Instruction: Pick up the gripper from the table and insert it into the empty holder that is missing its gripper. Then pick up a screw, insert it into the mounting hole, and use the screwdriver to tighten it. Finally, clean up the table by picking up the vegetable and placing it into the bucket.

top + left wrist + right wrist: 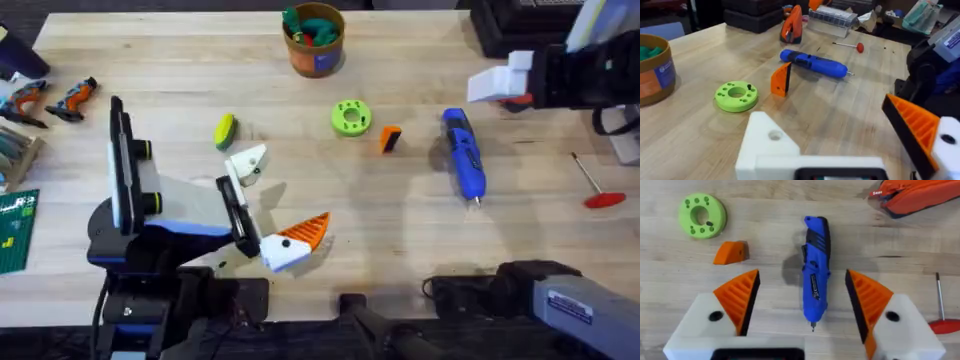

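1. The left tool (270, 205) sits low over the near-left part of the wooden surface (400, 230), its two fingers spread wide with nothing between them.
2. One of its fingers is a bare white holder (247, 162) with no pad; the other carries an orange ribbed pad (308, 231).
3. The right tool (802, 305) hangs over the right side of the surface, spread open and empty, with both orange pads fitted.
4. The blue screwdriver (464, 155) lies flat right of centre, directly below the right tool, its metal bit toward the near edge.
5. The loose orange gripper (390, 138) lies near the middle, between the screwdriver and a lime-green disc with holes (351, 118).
6. The yellow-and-green vegetable (225, 130) lies left of the disc, just beyond the bare holder.
7. The orange bucket (314, 40) stands at the far edge, with green items inside.
8. A red-handled rod (593, 184) lies near the right edge.
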Robot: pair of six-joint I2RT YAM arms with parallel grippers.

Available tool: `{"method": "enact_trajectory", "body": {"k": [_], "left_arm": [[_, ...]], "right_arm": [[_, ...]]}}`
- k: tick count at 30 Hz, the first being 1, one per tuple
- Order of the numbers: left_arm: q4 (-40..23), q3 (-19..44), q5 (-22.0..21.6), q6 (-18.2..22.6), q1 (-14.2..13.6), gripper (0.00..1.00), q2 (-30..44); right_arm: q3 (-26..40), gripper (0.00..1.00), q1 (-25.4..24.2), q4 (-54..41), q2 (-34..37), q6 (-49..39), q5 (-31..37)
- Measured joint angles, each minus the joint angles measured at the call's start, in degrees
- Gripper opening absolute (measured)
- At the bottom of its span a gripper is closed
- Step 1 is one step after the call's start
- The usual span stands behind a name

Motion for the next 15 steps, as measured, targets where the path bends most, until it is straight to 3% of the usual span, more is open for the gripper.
{"method": "enact_trajectory", "body": {"k": [15], "left_arm": [[-0.09,0.00,0.83,2.47,0.00,0.985,0.01]], "right_arm": [[0.00,0.992,0.00,0.00,0.00,0.00,0.00]]}}
